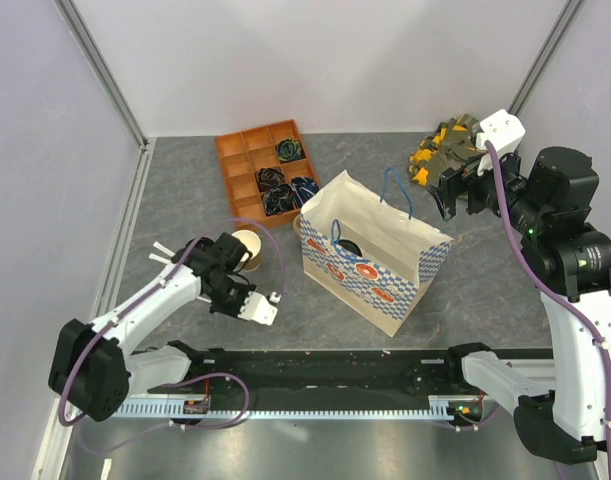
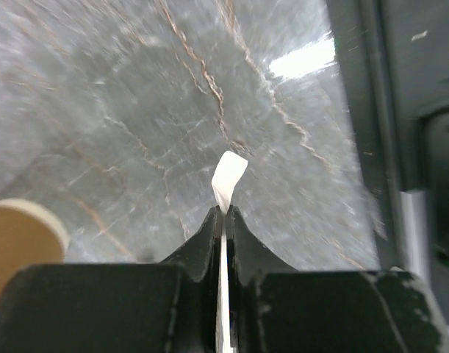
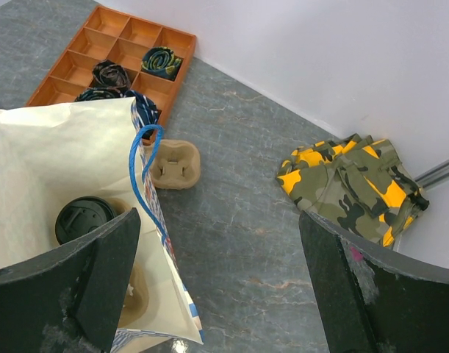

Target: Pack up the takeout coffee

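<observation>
Right wrist view: black-lidded coffee cup point(image 3: 84, 218) is already sitting inside white paper bag point(image 3: 55, 147); right gripper point(image 3: 217, 228) hanging spread, left gripper point(image 2: 223, 213) pinching thin white strip point(image 2: 229, 173). Next, probably, lifting clear.

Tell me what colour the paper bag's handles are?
Blue. The handles show best in the top external view.

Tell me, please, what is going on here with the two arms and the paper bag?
The takeout coffee already stands inside the paper bag, with its black lid showing. The right gripper hangs open and empty above the table, beside the bag. The left gripper is shut on a thin white strip, low over the table and near a lidless tan cup.
</observation>
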